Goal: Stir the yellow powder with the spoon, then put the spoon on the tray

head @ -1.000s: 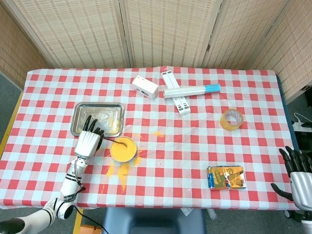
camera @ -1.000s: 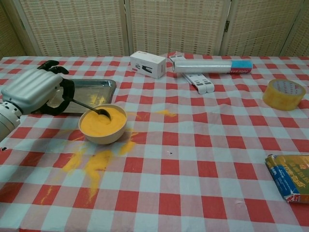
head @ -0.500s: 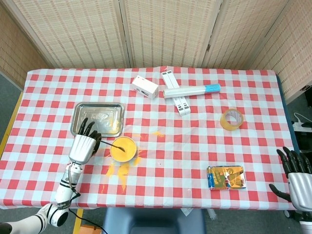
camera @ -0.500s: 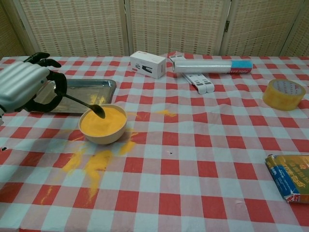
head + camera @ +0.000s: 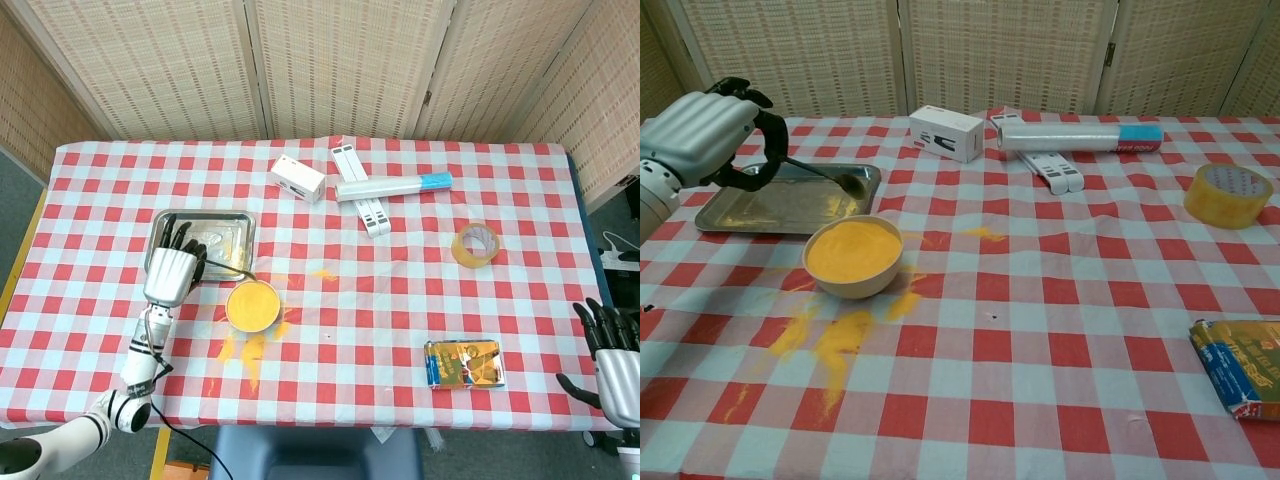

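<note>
The left hand was up over the near edge of the metal tray, its fingers clamped around the handle of the spoon. The spoon slanted down and away from the hand, and its bowl, dusted yellow, hung above the tray's right end, clear of the bowl just in front. I could not tell whether the spoon's tip touched the tray.

The bowl sat on the checked tablecloth just beside the tray's near right corner, heaped with yellow powder. More of the powder was spilled across the cloth in front of the bowl, and a small patch lay off to its right.

The right hand was well away at the table's near right corner, holding nothing, its fingers spread and pointing level toward the back of the table.

Further back lay a small white box, a roll of film resting across two white strips, a roll of tape out to the right, and a flat packet near the front edge.
</note>
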Available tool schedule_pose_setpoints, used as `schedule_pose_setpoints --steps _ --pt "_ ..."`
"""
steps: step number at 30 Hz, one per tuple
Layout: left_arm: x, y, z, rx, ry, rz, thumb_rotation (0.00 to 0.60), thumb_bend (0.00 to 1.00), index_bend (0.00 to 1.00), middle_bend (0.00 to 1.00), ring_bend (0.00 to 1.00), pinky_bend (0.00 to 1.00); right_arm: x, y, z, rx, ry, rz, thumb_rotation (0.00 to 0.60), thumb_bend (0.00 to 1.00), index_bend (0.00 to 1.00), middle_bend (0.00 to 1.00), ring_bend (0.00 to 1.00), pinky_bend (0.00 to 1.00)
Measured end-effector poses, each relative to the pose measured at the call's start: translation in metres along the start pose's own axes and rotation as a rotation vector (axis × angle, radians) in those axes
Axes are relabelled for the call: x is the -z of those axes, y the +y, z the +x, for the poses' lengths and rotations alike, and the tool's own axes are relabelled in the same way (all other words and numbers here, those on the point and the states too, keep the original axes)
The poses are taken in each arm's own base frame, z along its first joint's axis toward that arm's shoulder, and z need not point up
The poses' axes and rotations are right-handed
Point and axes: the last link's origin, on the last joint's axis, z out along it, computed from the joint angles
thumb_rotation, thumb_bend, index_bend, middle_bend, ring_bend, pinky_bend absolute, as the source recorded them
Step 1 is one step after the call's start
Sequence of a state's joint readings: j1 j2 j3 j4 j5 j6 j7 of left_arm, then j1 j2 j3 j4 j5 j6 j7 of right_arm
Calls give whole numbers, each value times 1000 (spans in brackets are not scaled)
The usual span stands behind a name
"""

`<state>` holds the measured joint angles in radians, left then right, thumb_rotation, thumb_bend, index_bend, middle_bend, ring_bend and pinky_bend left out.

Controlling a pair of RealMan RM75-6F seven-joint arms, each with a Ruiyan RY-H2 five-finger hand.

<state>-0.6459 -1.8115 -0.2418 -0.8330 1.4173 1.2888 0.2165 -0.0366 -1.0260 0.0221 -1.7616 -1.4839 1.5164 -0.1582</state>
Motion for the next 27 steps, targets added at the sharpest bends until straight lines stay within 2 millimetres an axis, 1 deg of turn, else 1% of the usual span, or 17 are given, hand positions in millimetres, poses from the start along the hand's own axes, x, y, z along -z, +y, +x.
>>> schedule_pose_setpoints --steps 5,8,12,15,16,18,21,24,25,26,27 --pt "-24 -17 -12 -33 -60 64 600 718 910 511 141 0 -7 3 -2 6 -7 -26 600 86 0 0 0 0" --pt "-33 -29 -22 -54 -103 103 600 713 908 517 142 0 -11 4 -5 14 -16 -40 600 86 0 0 0 0" --pt "-38 -42 -33 -71 -156 150 600 703 907 517 142 0 -15 5 -8 22 -25 -48 600 86 0 0 0 0" --pt "-39 -49 -40 -66 -189 181 600 661 898 516 143 0 -15 5 -8 25 -25 -53 600 86 0 0 0 0" --pt "-39 -50 -42 -59 -197 187 600 643 874 512 142 0 -15 5 -9 26 -25 -55 600 86 0 0 0 0" --pt "-38 -50 -46 -48 -213 192 600 612 756 479 134 0 -16 4 -9 27 -25 -55 600 86 0 0 0 0" --pt "-36 -49 -51 -44 -236 187 600 568 473 390 104 0 -16 4 -9 28 -27 -54 600 86 0 0 0 0" --pt "-35 -48 -53 -35 -247 184 600 542 283 315 75 0 -16 4 -10 28 -27 -54 600 86 0 0 0 0" --pt "-35 -48 -53 -34 -247 184 600 525 163 256 49 0 -16 4 -10 29 -27 -54 600 86 0 0 0 0" --pt "-35 -48 -53 -32 -248 184 600 512 79 209 29 0 -16 4 -10 29 -28 -54 600 86 0 0 0 0" --pt "-35 -48 -53 -29 -248 183 600 502 22 163 10 0 -16 3 -10 29 -28 -53 600 86 0 0 0 0"
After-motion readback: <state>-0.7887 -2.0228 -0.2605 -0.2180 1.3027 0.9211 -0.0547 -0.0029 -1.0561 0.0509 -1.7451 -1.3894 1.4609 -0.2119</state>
